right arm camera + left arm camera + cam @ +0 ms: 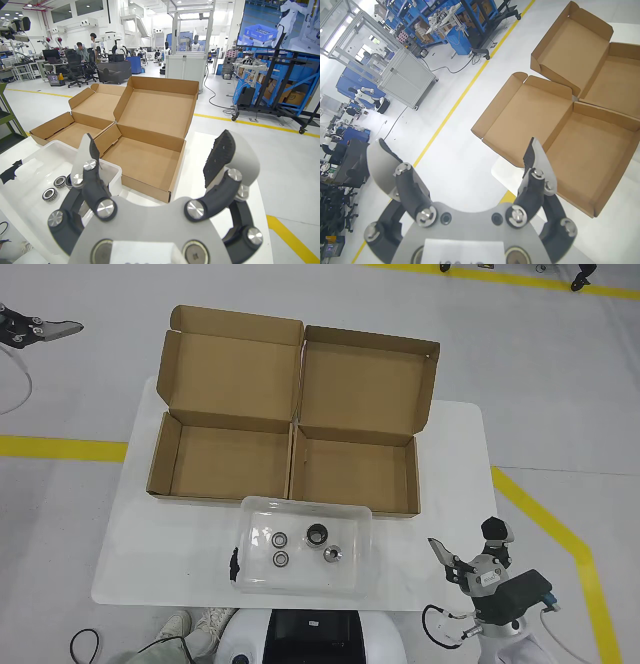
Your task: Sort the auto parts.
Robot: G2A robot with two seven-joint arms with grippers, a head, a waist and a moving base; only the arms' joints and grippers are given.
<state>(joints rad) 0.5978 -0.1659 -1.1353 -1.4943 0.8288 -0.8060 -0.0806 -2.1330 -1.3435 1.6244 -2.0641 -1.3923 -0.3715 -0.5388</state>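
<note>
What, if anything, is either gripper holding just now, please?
Nothing: the left gripper and right gripper are both open and empty; the parts lie in the tray.

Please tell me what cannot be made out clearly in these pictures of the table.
1. Top view: the four metal parts in the clear bin are too small to tell their kinds.
2. Right wrist view: a finger of the right gripper covers some of those parts.
3. Top view: the black scrap at the bin's side is too small to identify.
</note>
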